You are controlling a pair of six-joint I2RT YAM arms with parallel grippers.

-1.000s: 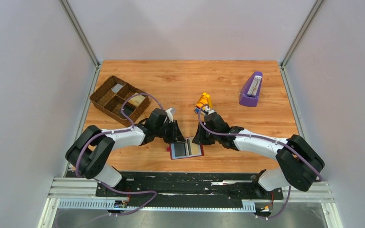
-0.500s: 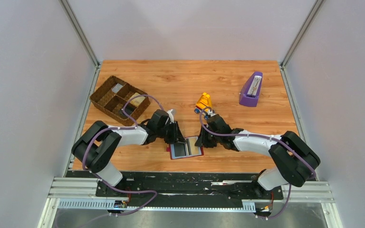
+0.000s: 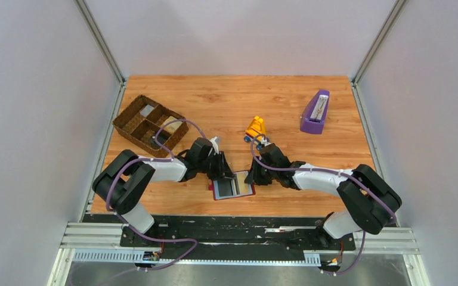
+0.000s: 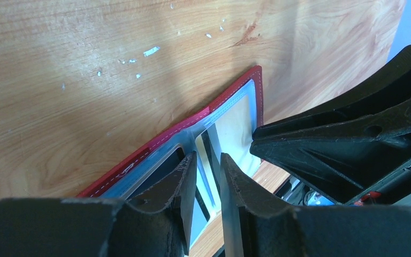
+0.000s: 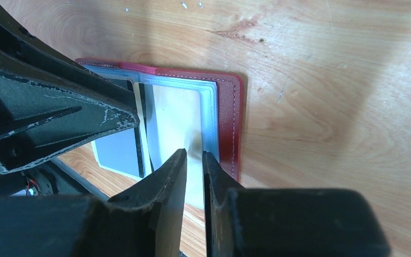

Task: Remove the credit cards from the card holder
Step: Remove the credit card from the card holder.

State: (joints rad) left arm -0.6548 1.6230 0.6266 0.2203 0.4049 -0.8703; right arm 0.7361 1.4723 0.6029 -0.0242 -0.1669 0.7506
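The card holder (image 3: 234,186) lies open on the wood near the front edge, dark red (image 5: 230,123) with grey-blue sleeves (image 4: 166,155). My left gripper (image 3: 222,174) comes in from the left. Its tips (image 4: 208,163) stand a narrow gap apart over the middle sleeves, where a dark page edge runs into the gap. My right gripper (image 3: 252,177) comes in from the right. Its tips (image 5: 194,156) are almost together over a cream card (image 5: 176,118) in the right sleeve. That card lies within the holder's near edge. Whether the right fingers pinch it is hidden.
A brown wicker basket (image 3: 148,124) stands at the back left. A purple wedge stand (image 3: 315,112) is at the back right. A small yellow object (image 3: 254,127) sits just behind the right wrist. The table's front rail runs close below the holder.
Both arms have come down slightly over the holder. The left jaws have parted a little. The holder has stayed in place.
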